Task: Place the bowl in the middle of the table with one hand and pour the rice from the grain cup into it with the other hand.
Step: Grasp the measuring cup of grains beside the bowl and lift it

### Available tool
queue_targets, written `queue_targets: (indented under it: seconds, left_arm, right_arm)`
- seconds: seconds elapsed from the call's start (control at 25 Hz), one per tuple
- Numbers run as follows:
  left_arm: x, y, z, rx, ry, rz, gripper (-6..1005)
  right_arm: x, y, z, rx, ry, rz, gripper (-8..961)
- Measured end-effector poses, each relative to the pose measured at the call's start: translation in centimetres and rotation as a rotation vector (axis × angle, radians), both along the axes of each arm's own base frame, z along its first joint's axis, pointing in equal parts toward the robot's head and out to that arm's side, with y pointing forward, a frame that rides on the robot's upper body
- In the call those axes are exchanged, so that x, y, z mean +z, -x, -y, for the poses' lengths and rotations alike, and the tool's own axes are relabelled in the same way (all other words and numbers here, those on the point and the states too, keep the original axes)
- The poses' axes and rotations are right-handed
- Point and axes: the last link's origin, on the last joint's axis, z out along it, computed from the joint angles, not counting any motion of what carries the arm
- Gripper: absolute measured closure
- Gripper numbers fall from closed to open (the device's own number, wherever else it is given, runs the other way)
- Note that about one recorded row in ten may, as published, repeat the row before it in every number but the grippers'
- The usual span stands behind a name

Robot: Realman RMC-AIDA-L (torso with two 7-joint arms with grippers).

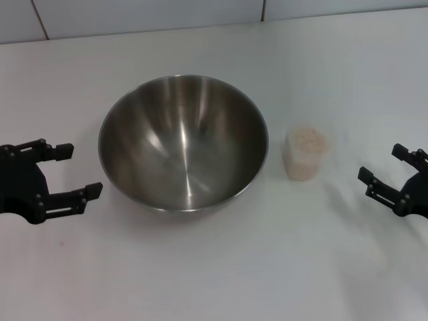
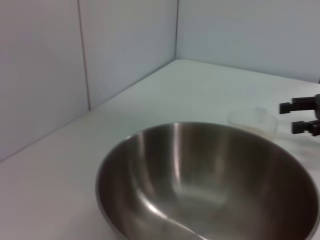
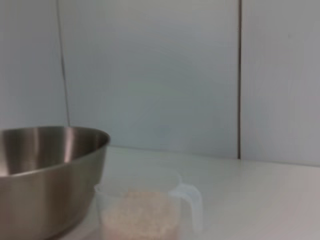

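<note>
Bowl [image 1: 183, 142] sits centre of the head view on the table [image 1: 221, 281], empty and upright. Grain cup [image 1: 305, 153] stands just right of it in frame, near but not touching, with rice [image 1: 307, 140] well below the rim.

My left gripper [image 1: 75, 172] is at the left edge, fingers spread wide, holding nothing, a short gap from the bowl wall. Right gripper [image 1: 383, 172] is at the right edge, also open and empty, well apart from the cup.

Bowl looks about central already, so I'd judge placing nearly done and the pour not started.

Risks from here:
- The cup is light, clear plastic and partly full; a clumsy close could tip or squeeze it and spill rice onto the table.
- The cup's handle shows in the right wrist view; a fingertip catching it could spin the cup.
- The bowl is close beside the cup; swinging in could knock its rim and slide it off centre.
- Tilting before the cup is over the bowl drops grains short.
</note>
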Motion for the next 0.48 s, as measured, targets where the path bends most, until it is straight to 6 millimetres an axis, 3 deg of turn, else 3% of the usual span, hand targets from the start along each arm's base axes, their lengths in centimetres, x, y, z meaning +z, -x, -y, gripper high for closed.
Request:
queue_targets:
  seconds: [0.48]
  left_arm:
    - [-0.8,-0.7,-0.4,-0.036,0.024,-0.002,189]
  right_arm:
    - [-0.8,0.5,-2.6,-0.014,0.016,0.021,119]
